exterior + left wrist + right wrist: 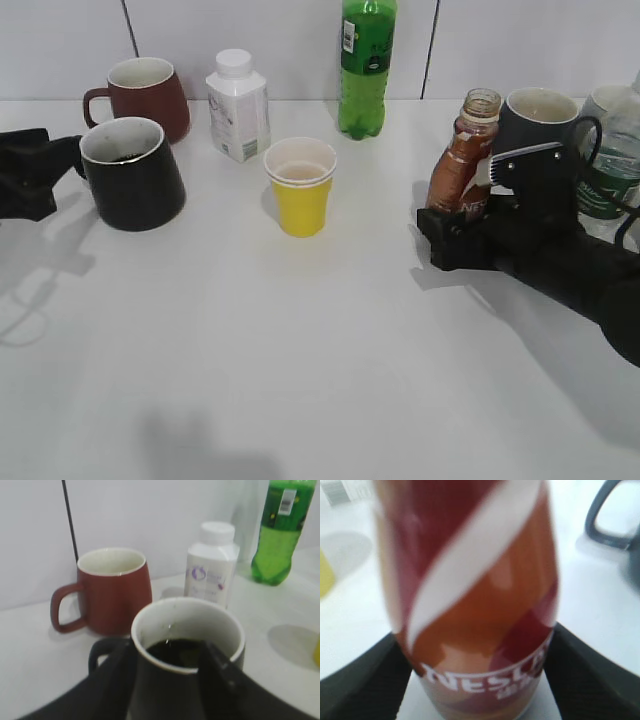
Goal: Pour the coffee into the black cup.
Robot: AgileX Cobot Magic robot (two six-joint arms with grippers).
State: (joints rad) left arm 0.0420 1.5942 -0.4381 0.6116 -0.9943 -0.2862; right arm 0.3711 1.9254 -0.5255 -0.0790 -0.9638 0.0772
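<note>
Two hands engaged: left hand (170, 690) is letting go of the black cup (132, 172) near the table's (300, 350) left edge, dark liquid visible inside. Yellow cup (301, 186) stands mid-table toward the back edge. Right hand (455, 235) is open around the open coffee bottle (463, 155), upright near the right edge beside a dark grey mug (540, 120).

The right gripper (455, 222) sits at the frame's right, jaws open around the coffee bottle (463, 155); the left gripper (170, 680) at the left edge is letting go of the black cup (187, 650).
</note>
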